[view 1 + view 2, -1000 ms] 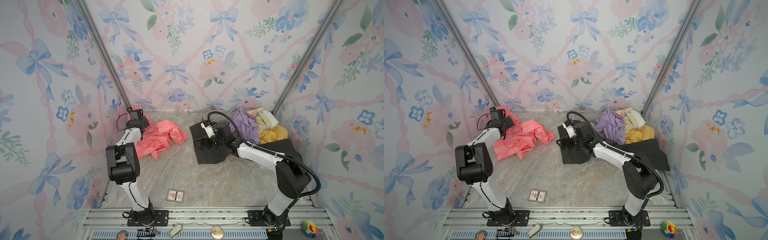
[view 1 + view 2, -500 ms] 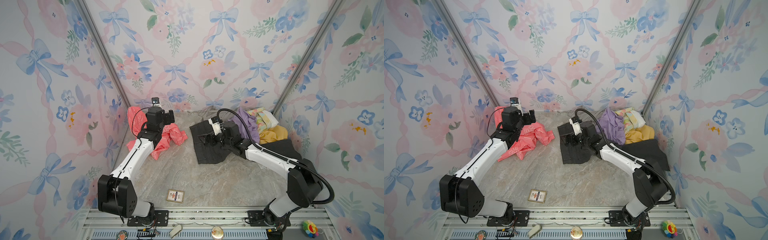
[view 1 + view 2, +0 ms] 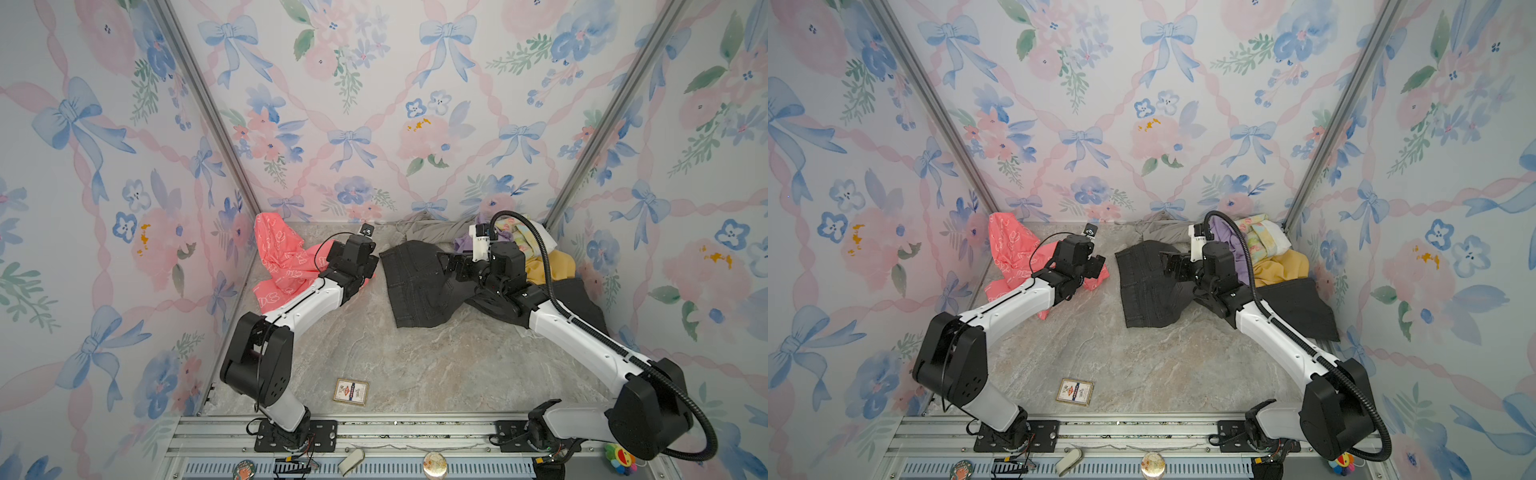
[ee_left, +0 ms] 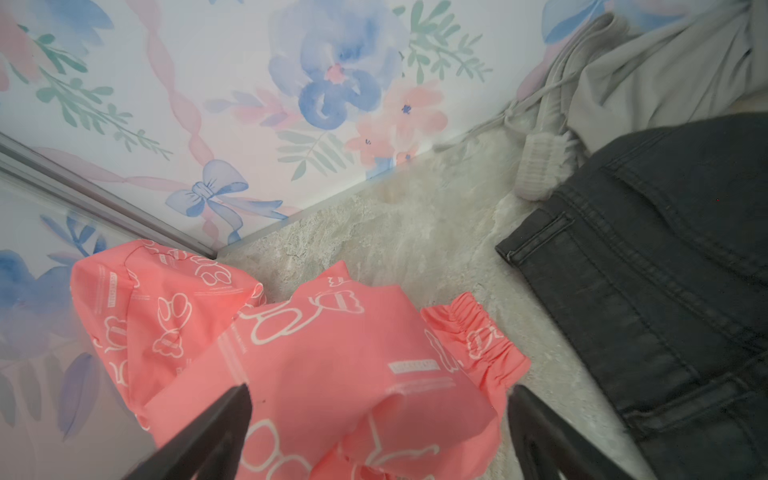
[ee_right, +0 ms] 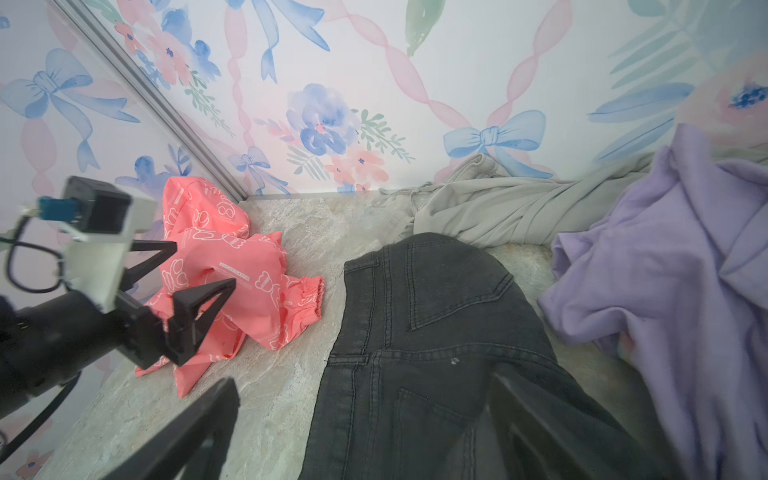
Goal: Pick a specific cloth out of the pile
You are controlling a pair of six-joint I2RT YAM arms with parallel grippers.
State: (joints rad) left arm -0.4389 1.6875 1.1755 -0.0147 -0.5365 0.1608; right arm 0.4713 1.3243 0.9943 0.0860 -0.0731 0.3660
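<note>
- The cloth (image 3: 282,257), coral-pink with white outline prints, lies bunched in the far-left corner of the stone-patterned floor (image 3: 374,353). Its upper part leans up the left wall. Bare floor separates its elastic cuff (image 4: 482,332) from the black jeans (image 3: 415,286).
- What changed in the last second: the left arm was folded back with its gripper down in that corner, and the cloth lay flatter. The arm has since stretched out, and the cloth's far end now rides up the wall.
- The left gripper (image 3: 370,266) hangs over the cloth's right end with its jaws wide apart. In the left wrist view fabric shows between the fingertips (image 4: 220,419), but nothing is clamped.
- The right gripper (image 5: 363,382) has drawn back a little towards the pile (image 3: 536,257). Its jaws are also wide apart, above the jeans, and it holds nothing.
- The rest of the pile sits in the far-right corner, well apart from the cloth: a lilac garment (image 5: 665,270), a mustard-yellow piece (image 3: 552,266) and a pastel floral piece (image 3: 515,232); a grey garment (image 3: 432,228) lies along the back wall behind the jeans.
- Judgement: the cloth is out of the pile and let go — the picking looks essentially done. Some handling of the cloth seems left before pulling both arms clear.
</note>
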